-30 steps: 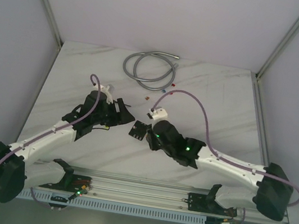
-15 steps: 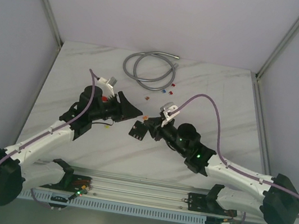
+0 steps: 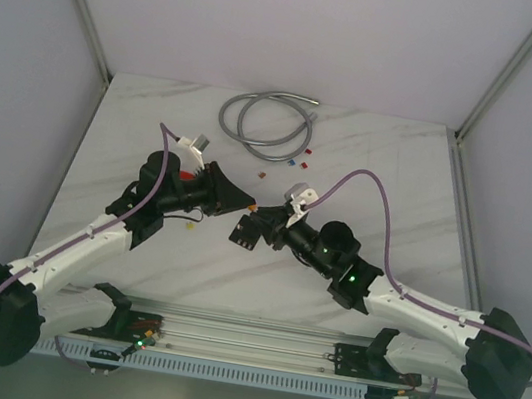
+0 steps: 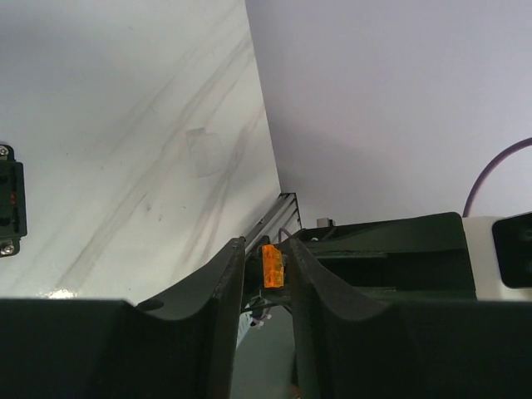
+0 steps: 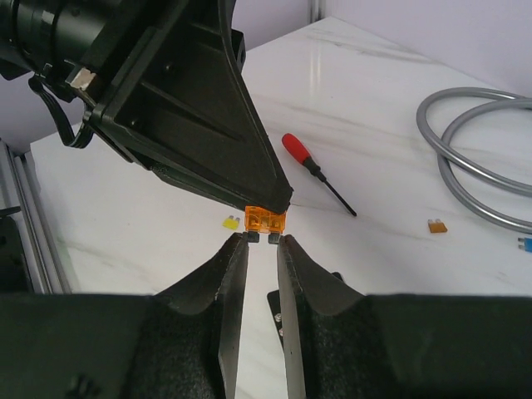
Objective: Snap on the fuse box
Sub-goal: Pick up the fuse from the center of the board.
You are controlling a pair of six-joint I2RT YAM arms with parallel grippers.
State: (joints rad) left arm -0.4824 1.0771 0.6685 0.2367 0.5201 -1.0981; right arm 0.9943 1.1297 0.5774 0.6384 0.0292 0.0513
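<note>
Handover: left pincer has moved up to fuse (image 5: pixel 266 222) in right pincer, jaws narrow; grip I cannot tell. Fuse box (image 3: pixel 242 234) next.

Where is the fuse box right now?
Top view: the fuse box sits on the table near centre, just toward the bases from the left end effector and beside the right end effector.

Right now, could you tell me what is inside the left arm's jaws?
A small orange translucent plastic fuse, between the jaws' tips, not yet pinched; its sides are clear of them.
</note>
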